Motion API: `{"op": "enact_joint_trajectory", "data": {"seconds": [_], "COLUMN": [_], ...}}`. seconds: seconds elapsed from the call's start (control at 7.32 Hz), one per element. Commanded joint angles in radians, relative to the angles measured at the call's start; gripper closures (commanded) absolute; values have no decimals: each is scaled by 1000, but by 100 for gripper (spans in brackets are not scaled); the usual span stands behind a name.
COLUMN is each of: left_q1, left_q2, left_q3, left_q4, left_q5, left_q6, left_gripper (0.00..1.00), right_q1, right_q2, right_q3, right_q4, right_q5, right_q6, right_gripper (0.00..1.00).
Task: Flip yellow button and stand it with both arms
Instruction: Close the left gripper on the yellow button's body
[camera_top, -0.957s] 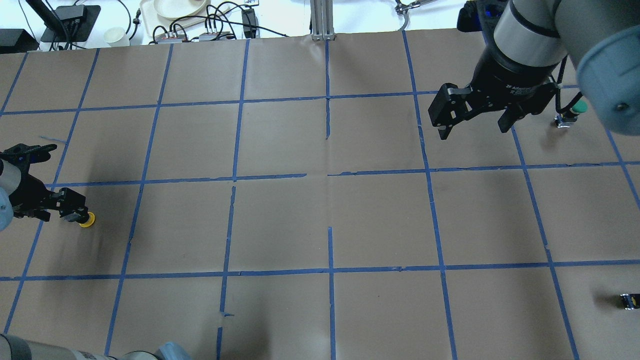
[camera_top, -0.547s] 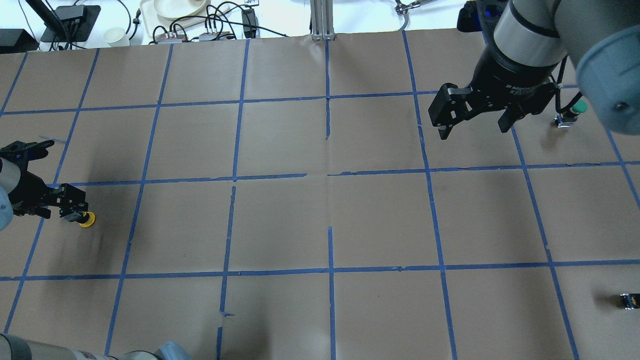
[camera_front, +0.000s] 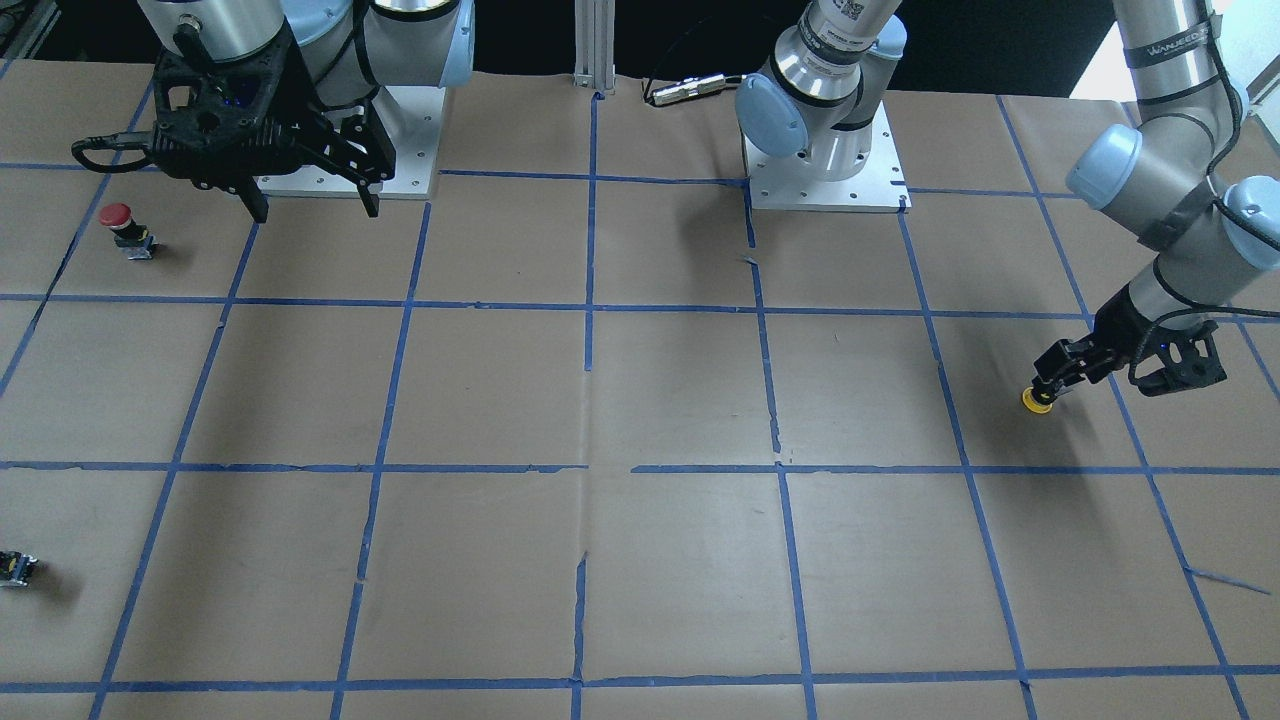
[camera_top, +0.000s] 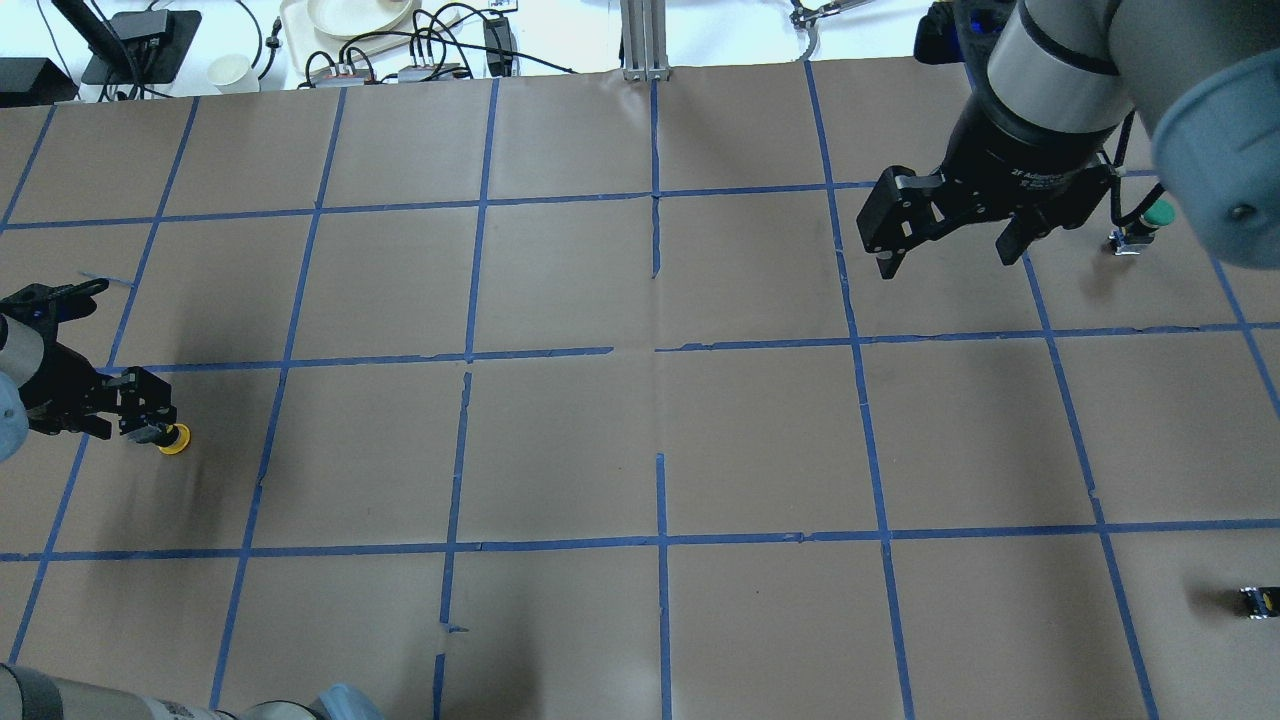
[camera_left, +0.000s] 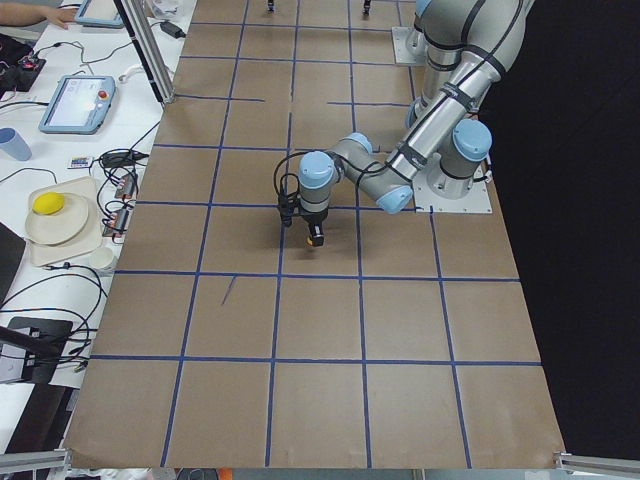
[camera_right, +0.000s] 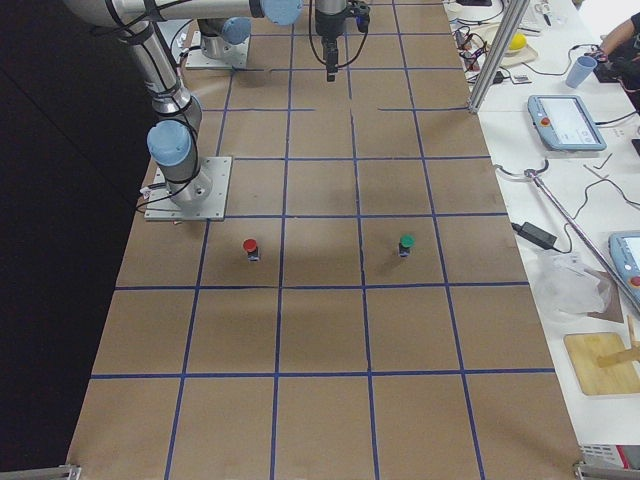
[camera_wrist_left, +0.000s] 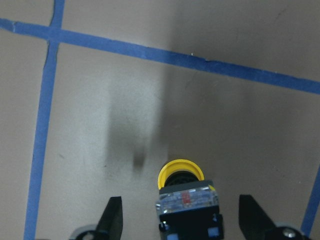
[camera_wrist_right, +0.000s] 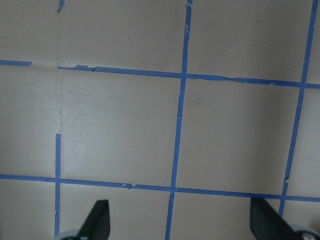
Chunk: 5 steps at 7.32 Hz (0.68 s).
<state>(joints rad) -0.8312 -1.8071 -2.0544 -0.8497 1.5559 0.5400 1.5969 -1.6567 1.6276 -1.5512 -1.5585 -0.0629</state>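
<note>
— At 9 o'clock on the table (camera_top: 640, 450)?
— The button (camera_wrist_left: 186, 197) lies sideways between the left gripper's (camera_wrist_left: 180, 210) spread, untouching fingers (camera_wrist_left: 114, 217). At 2 o'clock the right gripper (camera_top: 947, 260) gapes empty. Likely light, rigid; hold its body, not slick cap.

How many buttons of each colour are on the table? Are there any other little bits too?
Yellow button: 1
Red button: 1
Green button: 1
Small black-and-yellow part with no cap: 0
Total: 3
</note>
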Motion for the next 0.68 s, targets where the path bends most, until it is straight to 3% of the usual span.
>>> {"op": "enact_joint_trajectory", "data": {"seconds": [0.0, 0.14, 0.27, 0.55], "left_q1": [1, 1, 4, -11], "left_q2": [8, 8, 9, 98], "left_q3": [0, 0, 5, 107], "left_q4": [-2, -3, -11, -310], "left_q5": [0, -8, -42, -120], "left_q6": [18, 20, 27, 26], "left_gripper": [68, 77, 79, 79], "right_q1": [0, 0, 0, 0], "right_q2": [1, 2, 2, 2], "right_q3": [0, 0, 0, 0], "right_q4": [-1, -7, -7, -6], "right_q5": [0, 2, 2, 0], "right_q6": [0, 0, 0, 0], "right_gripper": [0, 0, 0, 0]}}
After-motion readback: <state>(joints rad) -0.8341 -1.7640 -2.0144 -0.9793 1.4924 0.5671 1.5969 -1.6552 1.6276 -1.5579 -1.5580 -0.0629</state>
